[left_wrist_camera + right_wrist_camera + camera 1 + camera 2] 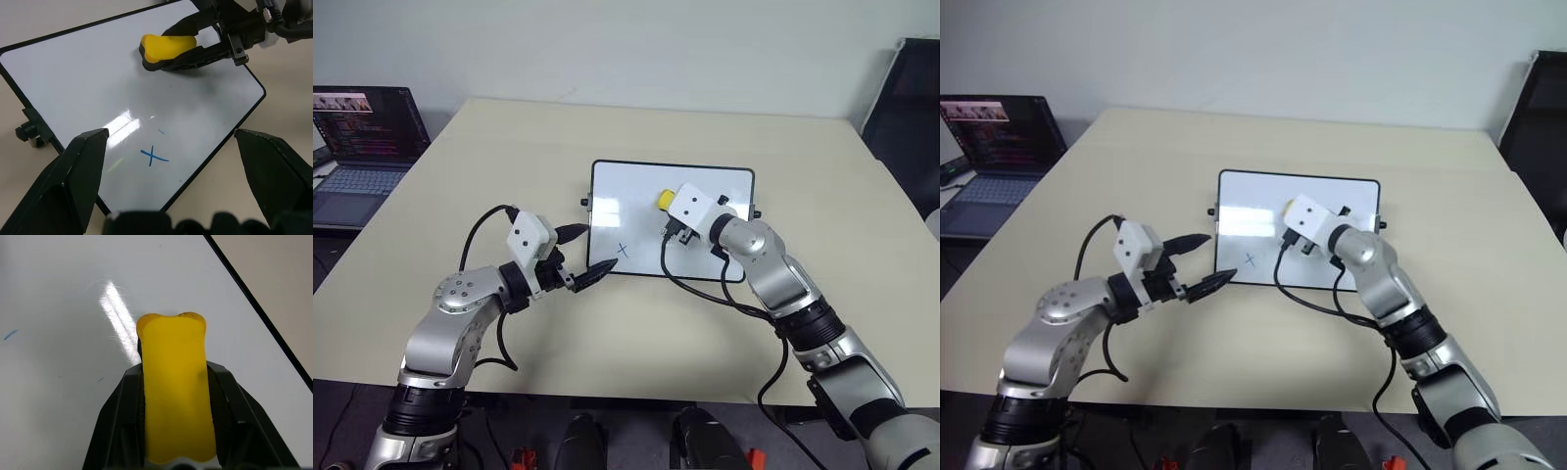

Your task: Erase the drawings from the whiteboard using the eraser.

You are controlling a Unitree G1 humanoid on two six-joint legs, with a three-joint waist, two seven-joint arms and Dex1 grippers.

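The right gripper (176, 450) clamps the eraser (175, 387) between its fingers, one on each long side, the eraser's long axis running along the fingers over the whiteboard (636, 186) on the table (509, 147). The left gripper (579, 257) hangs wide apart, holding nothing, just beside the board's left edge. One blue x (153, 156) and one short tick (161, 131) remain of the drawings. A laptop (362, 137) sits at the far left.

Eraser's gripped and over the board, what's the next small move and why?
Probably slide the right end effector with the eraser across the whiteboard toward its near edge, onto the blue x. That x and a small tick beside it remain unerased, and the eraser sits away from them, nearer the board's middle. The left end effector, open, stands at the board's near corner.
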